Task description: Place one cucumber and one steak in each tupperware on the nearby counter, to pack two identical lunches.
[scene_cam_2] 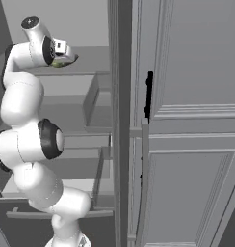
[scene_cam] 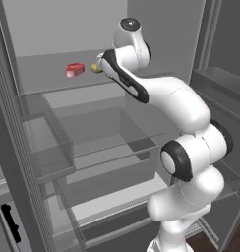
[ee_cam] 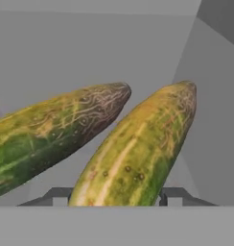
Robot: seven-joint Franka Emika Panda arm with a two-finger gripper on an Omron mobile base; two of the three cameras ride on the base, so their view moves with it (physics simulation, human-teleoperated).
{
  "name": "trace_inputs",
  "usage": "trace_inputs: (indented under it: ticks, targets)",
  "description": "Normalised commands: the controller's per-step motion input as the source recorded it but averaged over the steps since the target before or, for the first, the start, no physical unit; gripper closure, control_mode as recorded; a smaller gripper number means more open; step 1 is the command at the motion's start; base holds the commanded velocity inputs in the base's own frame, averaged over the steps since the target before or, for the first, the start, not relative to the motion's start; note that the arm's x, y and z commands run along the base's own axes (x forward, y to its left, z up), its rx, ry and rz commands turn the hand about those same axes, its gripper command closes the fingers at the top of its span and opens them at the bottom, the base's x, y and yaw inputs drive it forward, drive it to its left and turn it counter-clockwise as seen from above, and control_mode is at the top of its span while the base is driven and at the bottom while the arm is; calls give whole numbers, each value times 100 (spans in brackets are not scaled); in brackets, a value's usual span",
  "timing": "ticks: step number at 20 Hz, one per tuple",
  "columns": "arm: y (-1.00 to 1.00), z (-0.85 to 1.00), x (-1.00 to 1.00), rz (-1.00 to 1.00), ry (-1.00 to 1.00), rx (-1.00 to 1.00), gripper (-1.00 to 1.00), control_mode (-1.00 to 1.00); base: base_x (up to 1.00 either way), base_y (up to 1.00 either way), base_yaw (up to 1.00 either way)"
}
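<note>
End effector (ee_cam: 116, 201) at fridge shelf (scene_cam: 48, 74), straddling one cucumber (ee_cam: 138, 149).

Fingers seen either side of the near cucumber; contact not discernible, grip state cannot be told. Long axis toward 1 o'clock in hand view, tip near the rear wall corner. Second cucumber (ee_cam: 52, 129) close alongside at 9 o'clock, toward 2 o'clock. Yellow-green skin, darker ends. Steak (scene_cam: 75, 69) at 9 o'clock on shelf; open shelf beyond.

Flat, even, shadowless rendered light; soft low-resolution blur, no glare.
</note>
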Motion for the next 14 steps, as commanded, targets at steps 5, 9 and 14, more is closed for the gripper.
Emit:
trace_inputs:
  ticks: [5, 9, 14]
  targets:
    - [5, 12, -100, 0, -18, 0, 100, -100, 0, 0, 0]
    - [2, 6, -100, 0, -18, 2, 100, -100, 0, 0, 0]
    - [9, -1, -100, 0, -2, 2, 100, -100, 0, 0, 0]
